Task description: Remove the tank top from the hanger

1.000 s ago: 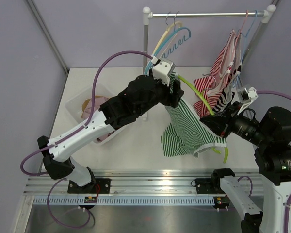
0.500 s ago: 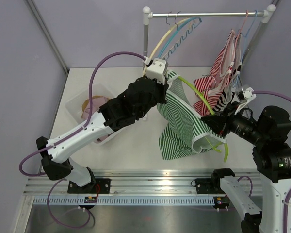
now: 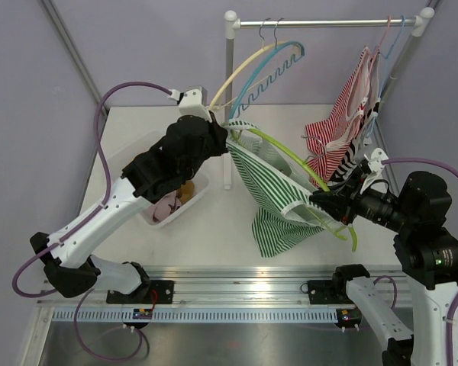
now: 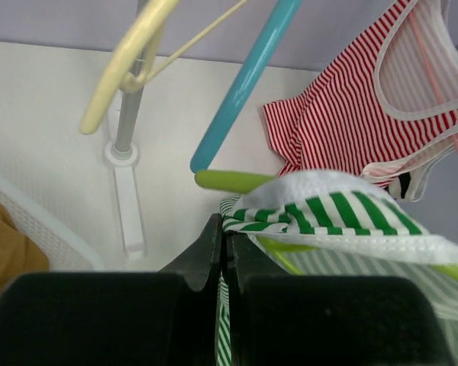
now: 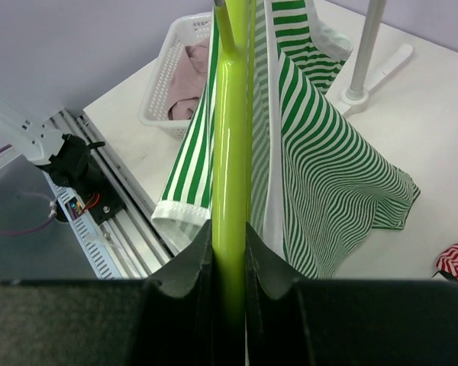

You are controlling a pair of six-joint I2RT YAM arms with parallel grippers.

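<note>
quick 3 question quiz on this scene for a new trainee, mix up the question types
1. True or false: the right gripper is clamped on the lime green hanger.
2. Pick one. The left gripper is: A open, holding nothing; B shut on the green-striped tank top; C shut on the lime green hanger.
3. Fill the gap: the garment hanging from the rail on the right has white and ____ stripes.

Key: 1 true; 2 B; 3 red.
</note>
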